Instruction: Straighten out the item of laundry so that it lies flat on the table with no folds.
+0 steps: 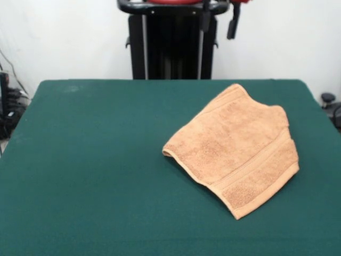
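Note:
The tan terry towel [234,146] lies on the dark green table [90,170], right of the middle. It is turned at an angle and looks doubled over, with a rounded fold along its near-left edge. A woven band stripe runs near its hemmed near-right edge. The far corner is slightly raised and uneven. The arm is drawn back: only a black hanging part of my gripper [233,24] shows at the top edge, above the far side of the table and well away from the towel. It holds nothing that I can see.
The black pedestal [170,48] stands behind the table's far edge. Cables and dark gear [8,106] sit off the left edge, and a small black object [328,98] sits off the right edge.

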{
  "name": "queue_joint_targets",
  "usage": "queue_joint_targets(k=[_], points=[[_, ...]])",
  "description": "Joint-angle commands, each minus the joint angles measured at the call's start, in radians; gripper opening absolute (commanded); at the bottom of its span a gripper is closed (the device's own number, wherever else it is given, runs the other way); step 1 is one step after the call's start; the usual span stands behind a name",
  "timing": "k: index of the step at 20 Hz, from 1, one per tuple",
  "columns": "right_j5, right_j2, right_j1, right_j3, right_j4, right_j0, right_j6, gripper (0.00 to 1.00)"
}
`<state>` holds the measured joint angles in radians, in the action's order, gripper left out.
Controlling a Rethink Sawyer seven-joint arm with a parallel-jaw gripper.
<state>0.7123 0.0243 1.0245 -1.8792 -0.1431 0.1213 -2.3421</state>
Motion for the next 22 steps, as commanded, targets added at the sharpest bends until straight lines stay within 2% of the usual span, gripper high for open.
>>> queue_joint_targets(k=[1,6,9,14,20,22], points=[[0.124,0.101,-0.035,0.270,-0.091,0.029,0.161,1.00],[0.250,0.125,-0.041,0.399,-0.105,0.046,0.205,1.00],[0.317,0.138,-0.021,0.434,-0.101,0.054,0.226,1.00],[0.335,0.157,0.009,0.438,-0.090,0.065,0.253,1.00],[0.334,0.170,0.000,0.443,-0.096,0.067,0.243,1.00],[0.292,0.166,-0.022,0.421,-0.104,0.063,0.219,1.00]])
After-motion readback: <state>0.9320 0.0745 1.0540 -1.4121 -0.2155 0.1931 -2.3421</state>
